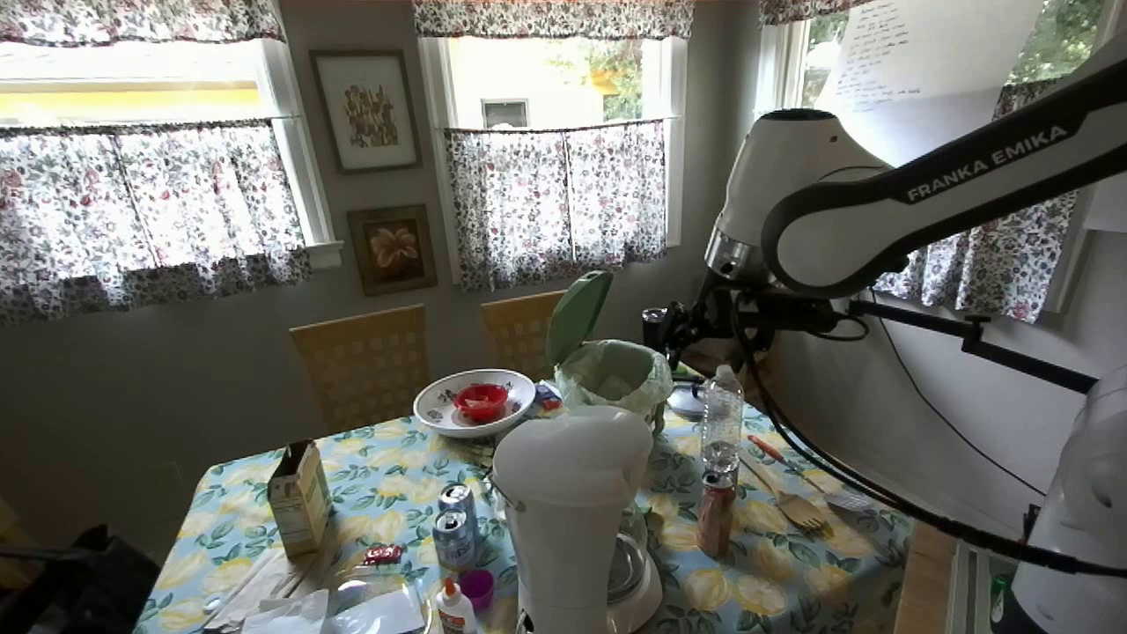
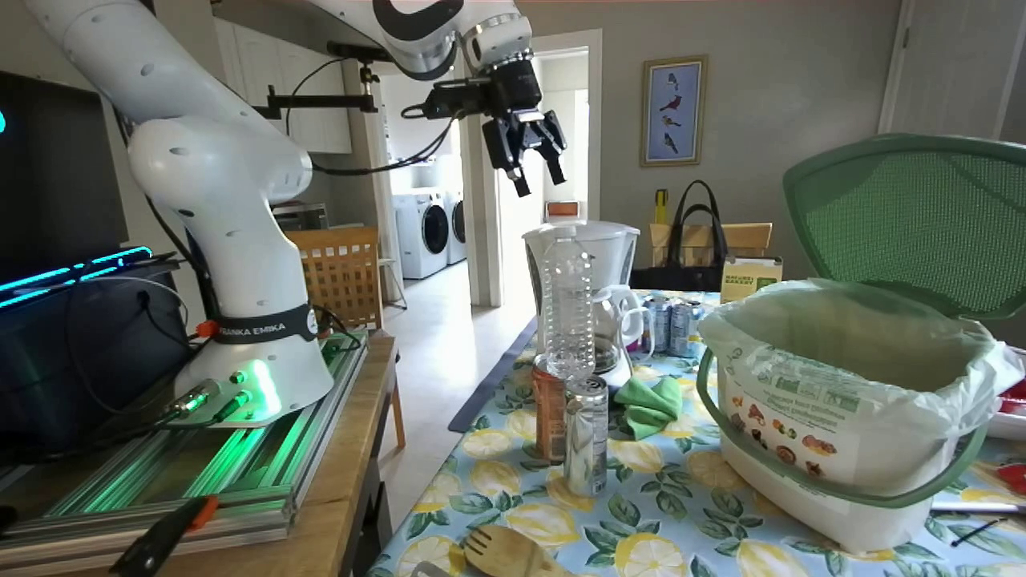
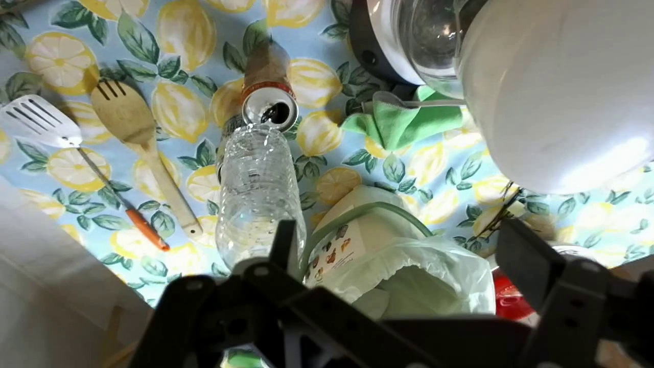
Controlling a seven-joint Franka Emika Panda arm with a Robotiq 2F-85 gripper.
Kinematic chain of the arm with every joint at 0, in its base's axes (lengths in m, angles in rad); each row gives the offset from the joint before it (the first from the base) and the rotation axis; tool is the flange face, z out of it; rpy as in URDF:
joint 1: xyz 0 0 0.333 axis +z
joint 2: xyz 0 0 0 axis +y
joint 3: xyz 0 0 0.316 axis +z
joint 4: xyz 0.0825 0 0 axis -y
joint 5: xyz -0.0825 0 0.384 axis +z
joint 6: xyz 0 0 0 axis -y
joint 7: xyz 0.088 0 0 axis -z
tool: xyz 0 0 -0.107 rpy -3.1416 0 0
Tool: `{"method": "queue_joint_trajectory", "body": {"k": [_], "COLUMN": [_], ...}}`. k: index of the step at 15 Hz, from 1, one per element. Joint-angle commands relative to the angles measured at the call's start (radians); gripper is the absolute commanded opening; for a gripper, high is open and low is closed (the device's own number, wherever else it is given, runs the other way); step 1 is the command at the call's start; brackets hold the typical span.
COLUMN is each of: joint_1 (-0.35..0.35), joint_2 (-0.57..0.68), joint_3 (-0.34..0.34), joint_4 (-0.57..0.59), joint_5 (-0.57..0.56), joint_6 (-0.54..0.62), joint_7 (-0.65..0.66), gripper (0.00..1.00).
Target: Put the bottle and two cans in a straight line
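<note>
nearest the wrist camera is the robotiq gripper point(image 3: 403, 246), its two fingers standing wide apart, seen across the green-lidded bin point(image 2: 817, 513), which has its lid raised and a bag point(image 2: 769, 365) lining it. in an exterior view the gripper hangs higher than the bin and off to its left, a visible gap between the fingertips and the clear plastic water bottle point(image 2: 569, 308) below. the bottle stands upright left of the bin in that view, raised above the lemon-print tablecloth point(image 2: 497, 481), its base about level with the tops of a reddish-brown drink can point(image 2: 551, 425) and a silvery drink can point(image 2: 587, 449). it seems to rest on them; whether on one or both i cannot tell. the cans are upright and just beside each other, both left of the bin, the silvery one nearer that camera. a green cloth point(image 2: 651, 407) lies bunched between the bin and a white coffee maker point(image 1: 568, 528) with a glass carafe point(image 3: 430, 36). left of the bin in the wrist view lie a slotted wooden fork point(image 3: 139, 135) and, farther from it, an orange-handled slotted spatula point(image 3: 144, 227). in an exterior view a white floral bowl point(image 1: 438, 402) sits near the bin, to its left, with a red bowl point(image 1: 481, 414) inside it; well apart from the bin, toward that camera, are two light blue cans point(image 1: 453, 539), an upright carton point(image 1: 298, 509), a purple cup point(image 1: 476, 588) and an orange-tipped glue bottle point(image 1: 453, 609).
</note>
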Motion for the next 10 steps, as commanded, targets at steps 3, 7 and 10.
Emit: {"method": "queue_joint_trajectory", "body": {"k": [3,7,10], "joint_1": [-0.035,-0.058,-0.075], "joint_2": [0.006,0.017,0.026], "joint_3": [-0.043,-0.081,-0.102], "joint_4": [0.001,0.001,0.001], "joint_5": [-0.062,-0.073,-0.072], "joint_6": [0.029,0.049,0.06], "joint_7": [-0.051,-0.107,-0.155], "gripper": [1.0,1.0,1.0]}}
